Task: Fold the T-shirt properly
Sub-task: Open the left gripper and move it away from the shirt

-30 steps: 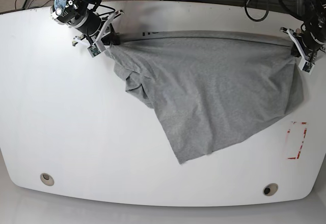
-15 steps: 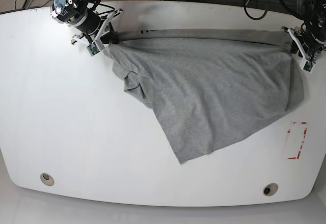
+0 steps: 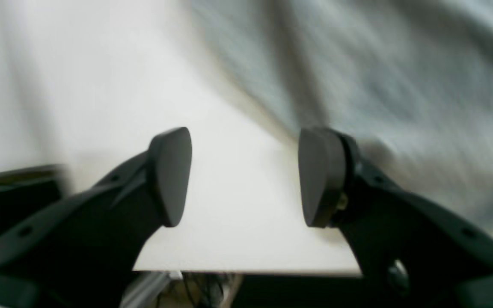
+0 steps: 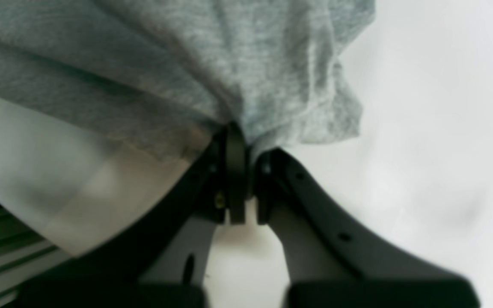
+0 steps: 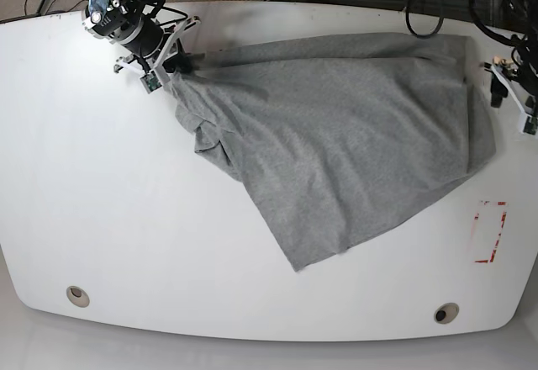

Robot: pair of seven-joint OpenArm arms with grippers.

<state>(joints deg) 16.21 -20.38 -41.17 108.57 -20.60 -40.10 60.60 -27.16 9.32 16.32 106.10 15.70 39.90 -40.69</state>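
- you are looking at no bins or trays here; the only surface carrying anything is the white table point(image 5: 101, 202), and it is bearing the t-shirt point(image 5: 336, 143).
- the t-shirt is lying spread and wrinkled over the far right half of the table, its plain grey side showing, with one pointed corner reaching toward the near edge at the middle.
- your right gripper point(image 4: 246, 171) is staying clenched on a bunched corner of the t-shirt; in the base view that is the far left corner of the cloth, close to the table's far edge.
- your left gripper point(image 3: 244, 175) is standing released, its two dark pads point(image 3: 173, 171) apart with bare table between them; the cloth is lying just beyond the right-hand pad, and the blur is keeping you from telling whether it touches.
- in the base view that gripper is sitting at the table's right edge, just beside the shirt's right side.
- a red-outlined rectangle point(image 5: 490, 231) is marking the table near the right edge, just clear of the cloth.
- the near and left parts of the table are lying bare, giving you wide room there; two round holes point(image 5: 77, 295) are sitting near the front edge.
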